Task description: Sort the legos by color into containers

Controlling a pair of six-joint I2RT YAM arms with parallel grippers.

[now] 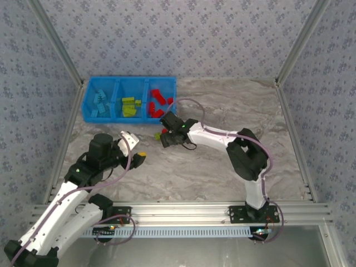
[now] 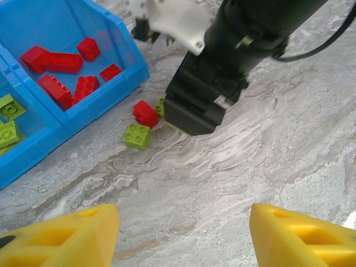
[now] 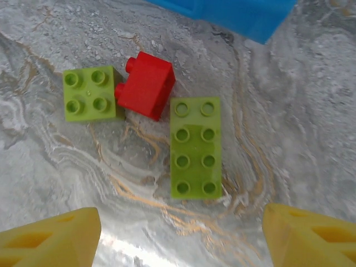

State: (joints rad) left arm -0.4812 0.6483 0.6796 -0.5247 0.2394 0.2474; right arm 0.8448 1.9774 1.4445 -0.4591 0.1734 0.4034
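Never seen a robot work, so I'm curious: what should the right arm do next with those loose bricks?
Probably lower the open right gripper onto the long green brick; it lies flat, studs up, roughly centred between the fingers.

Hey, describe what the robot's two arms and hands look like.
Both arms have white shells and black joints: left arm, right arm. A purplish-grey cable runs along each. The left hand and right hand end in yellow wedge-shaped fingertips; the right hand's body is black.

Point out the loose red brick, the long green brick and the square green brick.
red brick (image 3: 147,83): right wrist view, upward side face.
long green brick (image 3: 194,150): right wrist view, studded top.
square green brick (image 3: 89,93): right wrist view, studded top.
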